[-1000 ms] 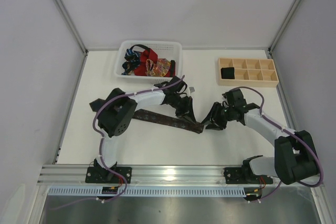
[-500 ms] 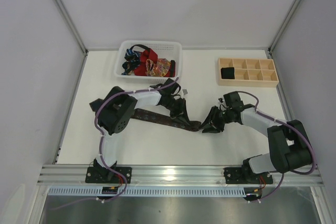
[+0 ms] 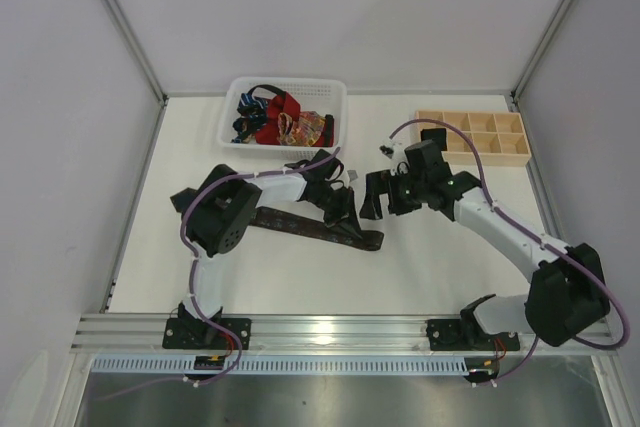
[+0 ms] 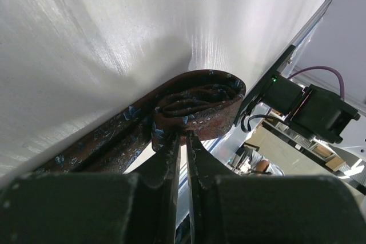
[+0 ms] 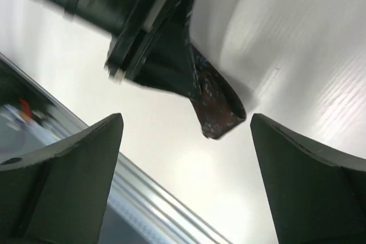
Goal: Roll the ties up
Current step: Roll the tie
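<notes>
The left hand [image 3: 346,213], near the centre of the overhead view, is clenched on a dark brown tie [image 3: 300,226]. Its wrist view shows the hand [image 4: 184,136] pinching the lower edge of a loose curl at the tie's end [image 4: 197,102], the two fingers almost meeting. The curl sits just above the fingertips. The rest of the tie runs off to the lower left of that frame, flat on the white desk [image 3: 450,267].

The right hand [image 3: 383,195] is just right of the left one in the overhead view, spread wide and grasping nothing. In its own wrist view [image 5: 186,121] the curled tie end [image 5: 216,107] lies between the spread fingers, touching neither.

Farther out, a white basket [image 3: 285,84] at upper centre-left holds red, blue and orange-patterned ties [image 3: 280,123]. A pale wooden tray [image 3: 490,158] sits at upper right.
</notes>
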